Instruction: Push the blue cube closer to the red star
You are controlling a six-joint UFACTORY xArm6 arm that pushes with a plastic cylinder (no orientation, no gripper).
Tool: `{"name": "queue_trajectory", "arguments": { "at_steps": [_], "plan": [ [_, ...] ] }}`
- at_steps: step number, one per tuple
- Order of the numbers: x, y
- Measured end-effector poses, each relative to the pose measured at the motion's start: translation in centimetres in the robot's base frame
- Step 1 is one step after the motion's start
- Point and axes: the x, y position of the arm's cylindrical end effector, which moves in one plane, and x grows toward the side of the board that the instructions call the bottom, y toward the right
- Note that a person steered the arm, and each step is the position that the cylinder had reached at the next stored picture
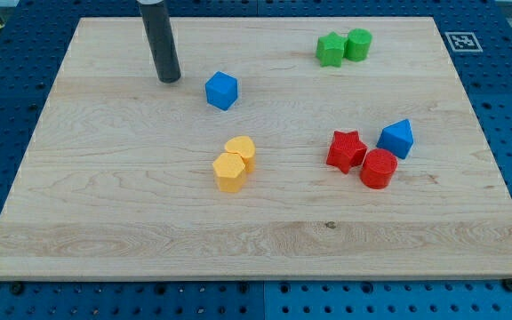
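Note:
The blue cube (pixel 222 91) sits on the wooden board in the upper middle of the view. The red star (pixel 346 150) lies at the middle right, well apart from the cube. My tip (pixel 169 79) rests on the board to the left of the blue cube and slightly above it, a small gap away and not touching it. The dark rod rises from there to the view's top edge.
A red cylinder (pixel 379 169) touches the red star's lower right. A second blue block (pixel 397 138), wedge-like, sits to the star's right. Two yellow blocks (pixel 234 164) lie together at the centre. Two green blocks (pixel 344 47) sit at the top right. Wooden board edge (pixel 256 271).

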Motion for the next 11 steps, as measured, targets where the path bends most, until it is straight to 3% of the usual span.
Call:
{"name": "queue_trajectory", "arguments": {
  "at_steps": [2, 9, 11],
  "plan": [
    [0.3, 6.0],
    [7.1, 6.5],
    [6.2, 11.8]
  ]
}}
